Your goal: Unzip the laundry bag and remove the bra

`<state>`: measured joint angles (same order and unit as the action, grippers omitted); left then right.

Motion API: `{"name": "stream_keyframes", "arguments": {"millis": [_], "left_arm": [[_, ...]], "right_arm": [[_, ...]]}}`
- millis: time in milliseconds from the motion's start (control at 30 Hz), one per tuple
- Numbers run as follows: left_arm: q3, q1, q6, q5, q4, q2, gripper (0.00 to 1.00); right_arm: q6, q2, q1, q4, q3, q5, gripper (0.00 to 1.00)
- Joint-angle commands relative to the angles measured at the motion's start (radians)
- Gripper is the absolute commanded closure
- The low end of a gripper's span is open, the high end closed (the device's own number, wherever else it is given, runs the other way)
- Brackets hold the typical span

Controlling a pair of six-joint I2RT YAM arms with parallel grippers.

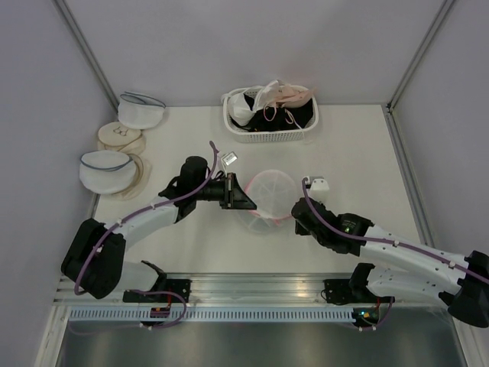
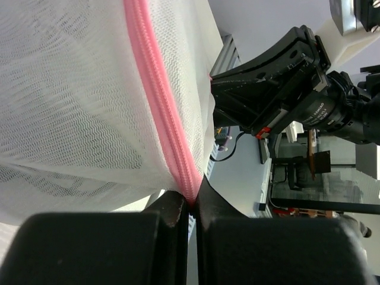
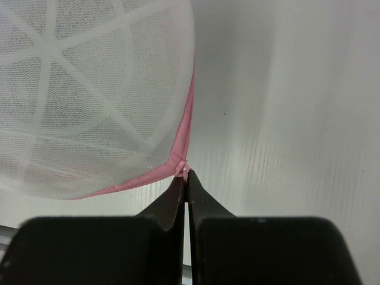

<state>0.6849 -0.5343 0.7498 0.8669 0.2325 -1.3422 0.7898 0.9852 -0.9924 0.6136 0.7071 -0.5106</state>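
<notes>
The laundry bag (image 1: 269,193) is a round white mesh bag with pink zipper trim, held between both grippers at the table's middle. My left gripper (image 1: 246,200) is shut on the pink zipper trim (image 2: 159,101) at the bag's left rim; its tips (image 2: 191,199) pinch the trim. My right gripper (image 1: 295,214) is shut on the small zipper pull (image 3: 184,170) at the bag's right rim, at a corner of the pink trim (image 3: 186,178). The mesh (image 3: 89,89) looks white. No black bra shows through it.
A white basket (image 1: 267,137) at the back holds white, pale pink and black garments. Two white mesh bags with blue-grey trim (image 1: 141,111) (image 1: 105,170) and beige round pads (image 1: 121,138) lie at the left wall. A small white camera mount is on my left gripper.
</notes>
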Motion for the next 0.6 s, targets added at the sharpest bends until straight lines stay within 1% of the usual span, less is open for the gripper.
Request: {"name": "stream_keyframes", "arguments": {"millis": [0, 67, 100, 133, 167, 200, 233, 267, 300, 333, 367, 400, 467, 500, 533, 567], "left_arm": [[0.086, 0.037, -0.132, -0.014, -0.051, -0.008, 0.98], [0.105, 0.040, -0.129, -0.052, -0.021, -0.046, 0.98], [0.123, 0.042, -0.118, -0.063, -0.007, -0.061, 0.94], [0.134, 0.042, -0.089, -0.081, 0.005, -0.086, 0.82], [0.143, 0.042, -0.070, -0.123, 0.019, -0.094, 0.57], [0.143, 0.040, -0.046, -0.153, 0.052, -0.094, 0.46], [0.136, 0.040, 0.004, -0.198, 0.063, -0.078, 0.38], [0.096, 0.036, 0.020, -0.274, 0.085, -0.031, 0.20], [0.078, 0.022, 0.032, -0.323, 0.093, 0.003, 0.10], [0.064, 0.013, 0.043, -0.371, 0.068, 0.033, 0.04], [0.045, 0.002, 0.055, -0.455, 0.032, 0.098, 0.00], [0.036, -0.022, 0.063, -0.495, -0.032, 0.130, 0.00], [-0.014, -0.053, 0.095, -0.566, -0.071, 0.194, 0.00], [-0.034, -0.085, 0.111, -0.580, -0.079, 0.248, 0.00], [-0.054, -0.102, 0.146, -0.597, -0.088, 0.274, 0.00], [-0.074, -0.121, 0.163, -0.614, -0.090, 0.291, 0.00]], "right_arm": [[-0.026, -0.019, 0.005, 0.078, 0.005, -0.063, 1.00], [-0.056, -0.052, 0.005, 0.019, -0.017, -0.014, 0.99], [-0.063, -0.066, 0.005, -0.001, -0.024, 0.006, 1.00], [-0.067, -0.088, 0.006, -0.035, -0.032, 0.024, 0.99], [-0.076, -0.094, 0.005, -0.049, -0.040, 0.049, 1.00], [-0.087, -0.103, 0.006, -0.058, -0.043, 0.060, 1.00], [-0.092, -0.103, 0.006, -0.070, -0.043, 0.070, 1.00], [-0.093, -0.102, 0.006, -0.075, -0.043, 0.084, 1.00], [-0.096, -0.099, 0.005, -0.081, -0.044, 0.092, 1.00], [-0.096, -0.092, 0.006, -0.098, -0.046, 0.101, 1.00], [-0.095, -0.088, 0.006, -0.110, -0.055, 0.112, 1.00], [-0.092, -0.076, 0.005, -0.126, -0.061, 0.150, 1.00], [-0.101, -0.062, 0.006, -0.210, -0.092, 0.219, 1.00], [-0.106, -0.050, 0.006, -0.247, -0.103, 0.313, 0.99], [-0.124, -0.046, 0.005, -0.334, -0.112, 0.364, 1.00], [-0.130, -0.045, 0.005, -0.380, -0.138, 0.421, 1.00]]}}
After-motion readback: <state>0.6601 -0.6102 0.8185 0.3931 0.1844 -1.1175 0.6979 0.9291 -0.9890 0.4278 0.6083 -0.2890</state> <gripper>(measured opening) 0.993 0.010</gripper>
